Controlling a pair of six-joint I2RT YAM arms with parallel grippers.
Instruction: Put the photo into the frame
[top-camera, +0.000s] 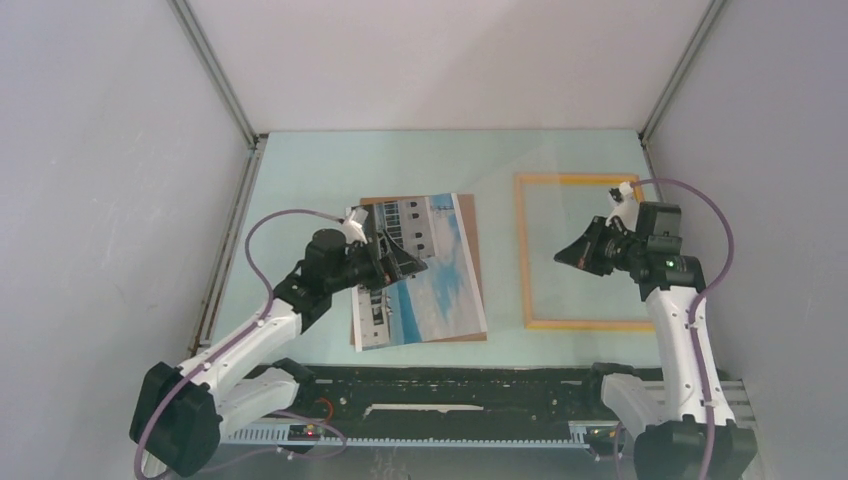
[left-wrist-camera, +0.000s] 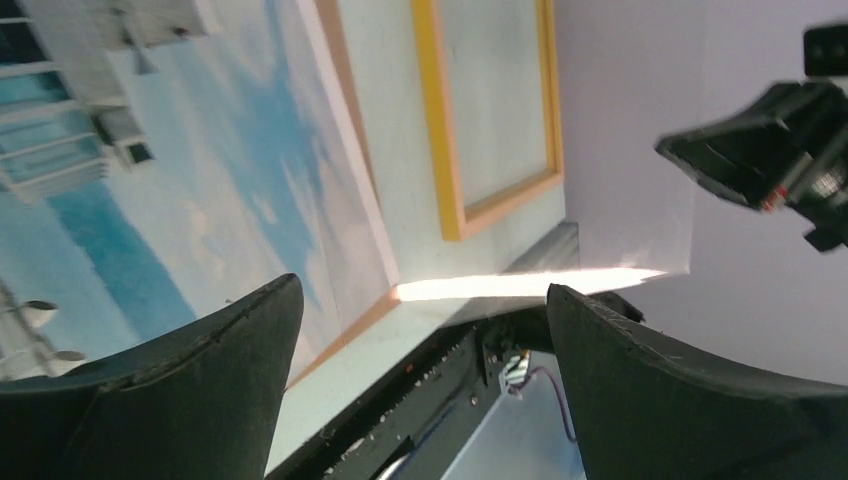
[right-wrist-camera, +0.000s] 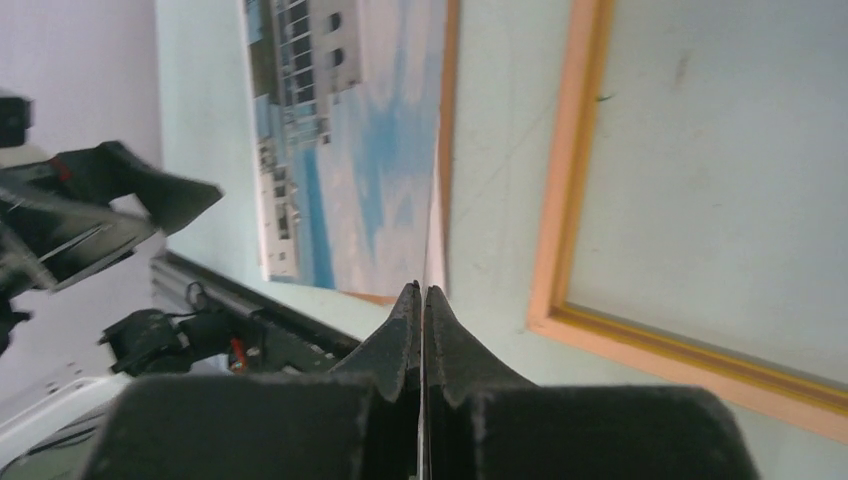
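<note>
Over the green table (top-camera: 400, 160), left fingers (left-wrist-camera: 200, 380) gape empty; right fingers (right-wrist-camera: 405, 330) shut.

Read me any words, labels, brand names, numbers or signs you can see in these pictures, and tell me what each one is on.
No text can be read in any view.
The photo: only a white building and sky, no legible writing.
The frame: plain, no label.
The brown backing board: plain where it shows.
The left arm and the right arm: no readable marking.
</note>
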